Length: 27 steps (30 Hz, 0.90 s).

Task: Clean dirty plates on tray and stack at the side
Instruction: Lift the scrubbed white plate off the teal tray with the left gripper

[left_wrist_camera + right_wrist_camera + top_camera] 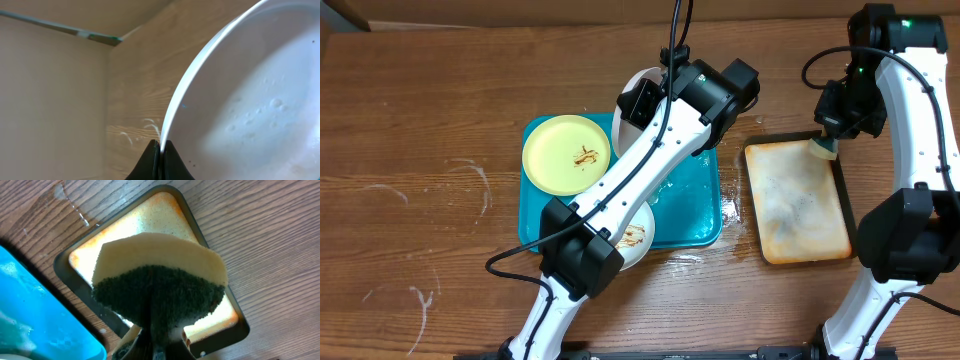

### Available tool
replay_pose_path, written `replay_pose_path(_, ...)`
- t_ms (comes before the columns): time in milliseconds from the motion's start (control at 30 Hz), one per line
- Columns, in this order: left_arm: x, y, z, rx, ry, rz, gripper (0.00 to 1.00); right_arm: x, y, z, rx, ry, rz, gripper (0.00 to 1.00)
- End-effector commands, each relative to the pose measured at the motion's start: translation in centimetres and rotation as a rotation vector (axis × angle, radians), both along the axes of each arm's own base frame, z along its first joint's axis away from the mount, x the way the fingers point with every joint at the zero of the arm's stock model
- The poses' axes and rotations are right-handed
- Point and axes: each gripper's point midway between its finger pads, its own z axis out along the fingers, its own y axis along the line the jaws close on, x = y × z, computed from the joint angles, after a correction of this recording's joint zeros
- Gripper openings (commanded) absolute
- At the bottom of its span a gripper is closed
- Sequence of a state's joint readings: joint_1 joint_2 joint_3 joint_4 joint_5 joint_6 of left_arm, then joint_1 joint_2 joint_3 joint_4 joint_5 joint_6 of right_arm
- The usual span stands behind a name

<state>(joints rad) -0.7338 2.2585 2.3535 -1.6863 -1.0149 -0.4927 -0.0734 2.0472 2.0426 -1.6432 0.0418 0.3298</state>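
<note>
Clamped tight on the rim of a wet white plate, the left gripper held it tilted at the far edge of the blue tray. On that tray lay a yellow plate and a second white plate, both smeared brown. The right gripper was closed on a sponge, above the far right corner of the stained tan tray beside the blue one.
</note>
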Motion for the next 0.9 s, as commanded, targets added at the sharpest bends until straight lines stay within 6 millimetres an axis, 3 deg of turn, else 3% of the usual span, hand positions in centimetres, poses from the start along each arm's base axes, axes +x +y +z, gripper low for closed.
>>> replay_pose_path(0, -1.0, -2.8, -2.1, -0.195, 0.129, -0.044, 0.04, 0.1, -0.4, 0.7, -0.01, -0.028, -0.014, 0.04)
replay_pose_path(67, -1.6, -5.1, -3.8, -0.324, 0.23, -0.094, 0.04, 0.2, -0.4, 0.7, -0.01, -0.032, -0.014, 0.04)
replay_pose_path(100, -1.5, -5.0, -3.7, -0.315, 0.221, -0.092, 0.04, 0.2, -0.4, 0.8, -0.01, -0.032, -0.014, 0.04)
replay_pose_path(200, -0.6, -1.0, -0.4, -0.112, 0.011, 0.018, 0.04, 0.2, -0.4, 0.7, -0.01, -0.032, -0.014, 0.04)
replay_pose_path(300, 0.3, 0.1, 1.3, 0.013, -0.06, 0.007, 0.04, 0.2, -0.4, 0.7, -0.006, -0.032, -0.014, 0.04)
replay_pose_path(400, 0.0, 0.1, 0.0, -0.054, -0.007, 0.024, 0.04, 0.2, -0.4, 0.8, -0.006, -0.032, -0.014, 0.04)
replay_pose_path(533, -1.5, -2.5, -3.9, -0.269, 0.223, -0.019, 0.04, 0.3, -0.3, 0.8, -0.002, -0.037, -0.014, 0.04)
replay_pose_path(633, -0.5, 0.1, -1.6, -0.126, 0.066, 0.047, 0.04, 0.3, -0.3, 0.8, -0.002, -0.036, -0.014, 0.04)
replay_pose_path(733, 0.4, 1.3, 0.0, -0.027, -0.007, 0.044, 0.04, 0.2, -0.2, 0.8, 0.001, -0.034, -0.014, 0.04)
replay_pose_path(800, 0.3, 0.4, -1.4, -0.107, 0.061, 0.029, 0.04, 0.2, -0.3, 0.8, 0.001, -0.034, -0.014, 0.04)
replay_pose_path(867, -0.3, -2.5, -4.2, -0.296, 0.231, -0.05, 0.04, 0.3, -0.3, 0.8, 0.001, -0.038, -0.014, 0.04)
